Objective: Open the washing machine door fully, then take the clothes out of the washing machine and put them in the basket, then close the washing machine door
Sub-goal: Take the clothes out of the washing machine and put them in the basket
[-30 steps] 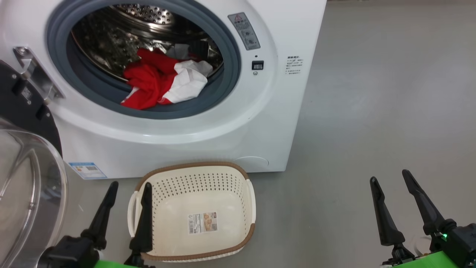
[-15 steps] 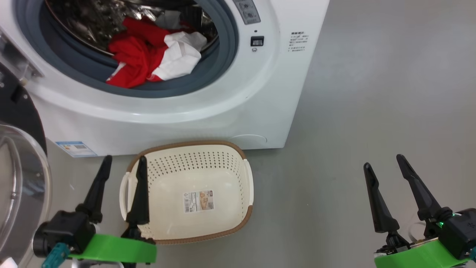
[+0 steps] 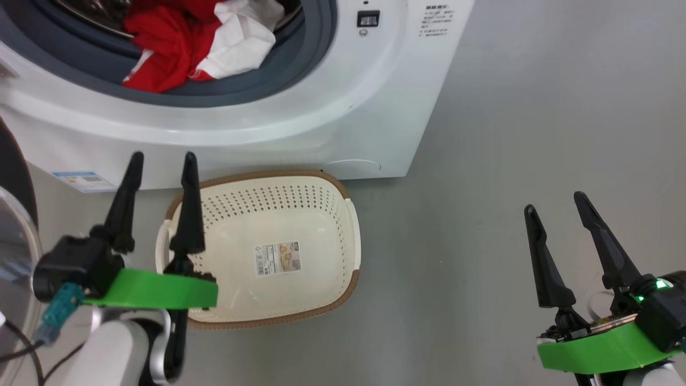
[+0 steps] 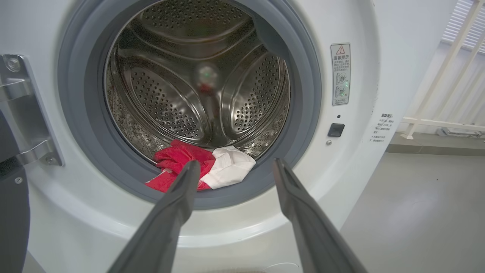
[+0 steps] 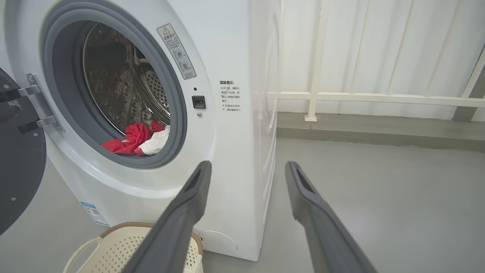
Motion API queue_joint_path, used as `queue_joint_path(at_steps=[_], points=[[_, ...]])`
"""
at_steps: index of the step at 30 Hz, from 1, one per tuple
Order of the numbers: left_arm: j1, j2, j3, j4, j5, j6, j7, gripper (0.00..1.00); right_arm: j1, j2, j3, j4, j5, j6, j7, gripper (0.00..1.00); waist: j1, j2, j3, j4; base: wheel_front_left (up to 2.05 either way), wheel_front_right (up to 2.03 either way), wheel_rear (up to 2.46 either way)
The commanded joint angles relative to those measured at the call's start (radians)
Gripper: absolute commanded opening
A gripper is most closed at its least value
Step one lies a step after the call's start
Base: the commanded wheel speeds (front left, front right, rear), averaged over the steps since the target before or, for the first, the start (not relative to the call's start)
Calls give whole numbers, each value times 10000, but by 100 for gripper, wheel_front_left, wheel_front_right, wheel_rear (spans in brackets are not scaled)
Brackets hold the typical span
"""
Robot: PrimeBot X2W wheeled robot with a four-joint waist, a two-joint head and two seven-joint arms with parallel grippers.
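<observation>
The white washing machine stands with its round black washing machine door swung open to the left. Red and white clothes lie at the drum's front lip, on the grey gasket. On the floor in front of the machine sits the cream basket, with just a paper label in it. My left gripper is open over the basket's left rim, fingers pointing at the machine's front. The left wrist view has that left gripper aimed at the clothes, still short of them. My right gripper hangs open over bare floor at the right.
The door hinge and the door's glass bowl jut out at the left. Grey floor stretches to the right of the machine. A white railing runs along the wall behind it.
The head camera has tipped down, shifting the whole picture up. My left gripper has moved forward past the basket's left rim toward the machine. The right gripper has barely moved.
</observation>
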Motion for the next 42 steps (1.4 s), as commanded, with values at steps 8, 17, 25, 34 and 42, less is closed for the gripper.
queue_joint_path(at_steps=[8, 17, 25, 34, 42], points=[[-1613, 371, 469, 776, 10, -90, 81, 100, -552, -135, 418, -95, -83, 50, -149, 100, 0, 0, 656, -240, 0, 0, 0], [-2913, 444, 484, 1904, 97, -84, 155, 100, -690, -135, 490, 14, -90, 50, -206, 100, 0, 0, 883, -424, 0, 0, 0], [-4214, 572, 525, 3055, 161, -112, 189, 100, -829, -135, 555, 22, -92, 50, -260, 100, 0, 0, 1264, -582, 0, 0, 0], [-5672, 774, 495, 4306, 318, -174, 138, 100, -1079, -135, 622, 4, -157, 50, -287, 100, 0, 0, 1889, -702, 0, 0, 0], [-6879, 852, 399, 5283, 391, -250, 220, 100, -1320, -135, 659, 25, -138, 50, -301, 100, 0, 0, 2341, -890, 0, 0, 0]])
